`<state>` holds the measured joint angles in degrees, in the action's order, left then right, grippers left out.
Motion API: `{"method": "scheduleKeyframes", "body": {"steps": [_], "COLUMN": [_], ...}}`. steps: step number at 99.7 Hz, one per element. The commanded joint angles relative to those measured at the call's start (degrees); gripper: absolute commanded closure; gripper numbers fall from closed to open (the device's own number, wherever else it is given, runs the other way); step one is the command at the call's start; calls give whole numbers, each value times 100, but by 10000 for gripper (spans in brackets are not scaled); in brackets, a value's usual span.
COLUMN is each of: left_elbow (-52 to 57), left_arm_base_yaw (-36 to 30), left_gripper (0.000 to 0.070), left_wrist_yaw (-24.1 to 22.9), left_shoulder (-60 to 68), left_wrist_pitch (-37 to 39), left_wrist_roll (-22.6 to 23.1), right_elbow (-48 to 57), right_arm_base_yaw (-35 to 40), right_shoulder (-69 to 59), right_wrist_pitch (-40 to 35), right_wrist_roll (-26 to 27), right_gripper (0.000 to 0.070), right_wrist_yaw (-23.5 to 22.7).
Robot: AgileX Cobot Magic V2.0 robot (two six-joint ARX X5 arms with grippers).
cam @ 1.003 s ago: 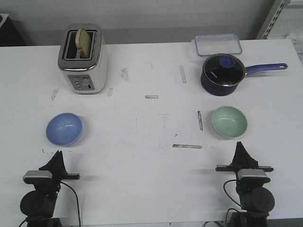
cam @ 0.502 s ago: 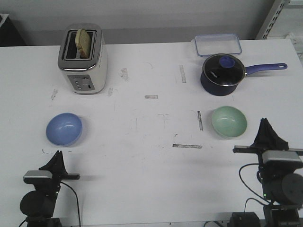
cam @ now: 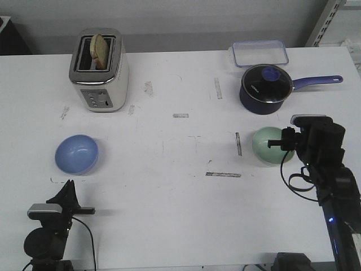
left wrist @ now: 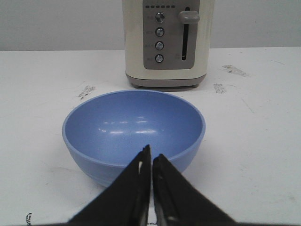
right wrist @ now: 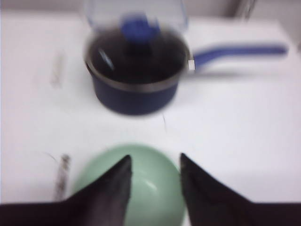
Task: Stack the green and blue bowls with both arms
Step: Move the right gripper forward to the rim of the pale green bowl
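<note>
The light blue bowl (cam: 76, 153) sits upright at the table's left, just ahead of my left gripper (cam: 69, 185). In the left wrist view the bowl (left wrist: 134, 122) is close in front of the left gripper (left wrist: 151, 151), which is shut and empty. The pale green bowl (cam: 266, 145) sits at the right, its right side covered by my raised right arm (cam: 316, 141). In the blurred right wrist view the right gripper (right wrist: 154, 157) is open above the green bowl (right wrist: 155, 200), one finger over its inside, the other near its rim.
A cream toaster (cam: 98, 70) with a bread slice stands at the back left. A dark navy saucepan (cam: 265, 89) with a long handle is just beyond the green bowl, and a clear container (cam: 258, 52) lies behind it. The saucepan also shows in the right wrist view (right wrist: 134, 80).
My right arm has risen from its rest near the front edge and swung forward until its gripper is over the green bowl. The left arm and both bowls have not moved.
</note>
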<state>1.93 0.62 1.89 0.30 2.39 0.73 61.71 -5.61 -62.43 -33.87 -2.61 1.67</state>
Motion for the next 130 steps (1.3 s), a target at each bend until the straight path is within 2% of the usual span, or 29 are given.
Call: {"method": "scheduleKeyframes", "body": {"steps": [1, 6, 9, 37, 70, 75, 90, 106, 130], "left_elbow": [-122, -122, -122, -122, -122, -122, -122, -122, -122], "left_arm_base_yaw": [15, 15, 15, 15, 15, 15, 15, 15, 15], "left_gripper": [698, 698, 698, 698, 698, 698, 698, 698, 698], "left_wrist_yaw": [22, 24, 24, 24, 24, 24, 24, 24, 24], "left_shoulder": [-11, -11, -11, -11, -11, -11, -11, -11, -11], "left_wrist_pitch": [68, 68, 68, 68, 66, 66, 66, 66, 70], "left_wrist_roll": [-13, -13, -13, -15, -15, -15, -33, -33, -42], "right_elbow": [83, 83, 83, 83, 83, 83, 83, 83, 238], "right_arm_base_yaw": [-160, -330, -442, -1220, -1353, -1353, -1353, -1353, -1335], "right_shoulder": [-214, -400, -511, -1453, -2446, -2538, -2774, -2817, -2710], "right_wrist_pitch": [33, 11, -11, -262, -162, -105, 26, 55, -107], "right_wrist_roll": [-195, -205, -223, -811, -1014, -1040, -1038, -1036, -1029], "right_gripper": [286, 202, 181, 178, 184, 218, 408, 691, 699], "right_wrist_yaw": [-151, -348, -461, -1495, -1519, -1519, -1521, -1521, -1578]}}
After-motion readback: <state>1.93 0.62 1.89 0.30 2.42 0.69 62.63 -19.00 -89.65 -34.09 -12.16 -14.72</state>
